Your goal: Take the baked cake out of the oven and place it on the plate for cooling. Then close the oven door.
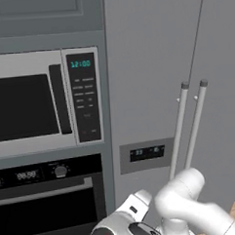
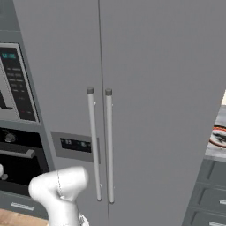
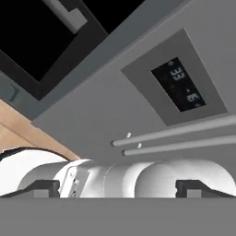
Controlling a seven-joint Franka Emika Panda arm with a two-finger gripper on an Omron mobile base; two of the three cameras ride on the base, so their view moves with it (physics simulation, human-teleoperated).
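Left base view, entry: oven (image 1: 48, 206), black, built into the wall column under the microwave (image 1: 45, 101); its knobs and small display sit above the oven door (image 1: 46, 213). The door appears shut, its silver bar handle (image 1: 43, 192) lying across the top edge. Task standing, as a judgement: nothing begun. The door is yet to be opened, the cake yet to be lifted out and set on a plate, the door yet to be closed. The cake is presumably behind the dark glass; where exactly cannot be told.

Hand view, entry: end effector (image 3: 117, 186), released, its two dark tips standing wide apart with nothing between them, aimed at the fridge (image 3: 138, 115) front and its display panel (image 3: 177, 85).

Right base view, entry: tall grey two-door fridge with paired vertical handles (image 2: 99, 145); at the far right edge, a desk (image 2: 216, 152) carrying a plate (image 2: 218, 136) with a dark red rim, well apart from the oven. Drawers (image 2: 212, 198) below it. Wood floor (image 2: 17, 218) at lower left.
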